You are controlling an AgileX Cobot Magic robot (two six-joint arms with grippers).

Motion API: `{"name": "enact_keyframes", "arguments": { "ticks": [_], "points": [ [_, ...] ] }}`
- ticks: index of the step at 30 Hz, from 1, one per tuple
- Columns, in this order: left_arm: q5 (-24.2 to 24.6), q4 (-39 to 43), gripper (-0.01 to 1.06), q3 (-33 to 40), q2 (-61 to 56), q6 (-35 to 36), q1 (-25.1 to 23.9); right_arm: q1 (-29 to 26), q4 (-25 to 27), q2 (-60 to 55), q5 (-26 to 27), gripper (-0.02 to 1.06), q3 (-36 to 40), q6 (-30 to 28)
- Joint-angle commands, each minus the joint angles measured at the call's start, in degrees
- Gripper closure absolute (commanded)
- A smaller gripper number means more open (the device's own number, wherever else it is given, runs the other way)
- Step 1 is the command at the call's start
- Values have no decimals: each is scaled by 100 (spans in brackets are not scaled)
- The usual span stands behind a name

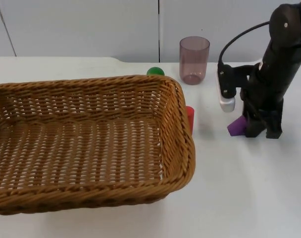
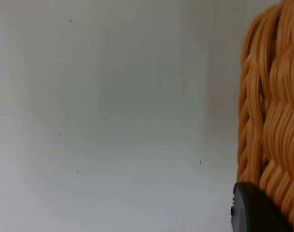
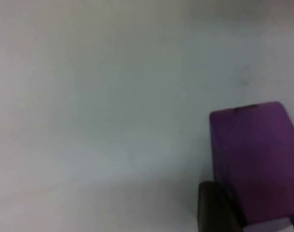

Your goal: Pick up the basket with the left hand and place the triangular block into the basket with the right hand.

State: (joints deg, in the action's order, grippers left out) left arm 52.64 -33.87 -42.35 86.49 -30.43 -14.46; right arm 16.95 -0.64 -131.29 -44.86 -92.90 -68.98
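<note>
Even, soft light on my feeds, no glare.
I see faint shadows beside the woven wicker basket [image 1: 86, 144]; the purple block [image 3: 256, 164] looks blurred close up.

White table [image 1: 249, 188] bears purple block [image 1: 236, 126], tinted cup [image 1: 193, 60].
</note>
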Motion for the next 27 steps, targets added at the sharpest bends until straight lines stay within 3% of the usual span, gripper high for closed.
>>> {"name": "enact_keyframes", "arguments": {
  "ticks": [1,2,5,6,7,11,15,21,27],
  "points": [
    [45,-146,105,2,-78,-13,-22,42,-29,396,-669,105,-4,525],
    [45,-146,105,2,-78,-13,-22,42,-29,396,-669,105,-4,525],
    [42,-173,105,2,-78,-13,-22,42,-29,884,-1304,105,-4,1629],
    [42,-160,105,2,-78,-13,-22,42,-29,1021,-1364,105,-4,2048],
    [42,-160,105,2,-78,-13,-22,42,-29,1021,-1364,105,-4,2048],
    [54,-100,105,2,-78,-13,-22,19,-79,1529,-1586,105,-4,3673],
    [54,-100,105,2,-78,-13,-22,19,-79,1907,-1764,105,-4,4513],
    [54,-100,105,2,-78,-13,-22,19,-43,2641,-2070,105,6,5059],
    [-1,-102,105,2,-78,-13,-22,19,-20,3368,-2177,105,155,5141]
  ]
}}
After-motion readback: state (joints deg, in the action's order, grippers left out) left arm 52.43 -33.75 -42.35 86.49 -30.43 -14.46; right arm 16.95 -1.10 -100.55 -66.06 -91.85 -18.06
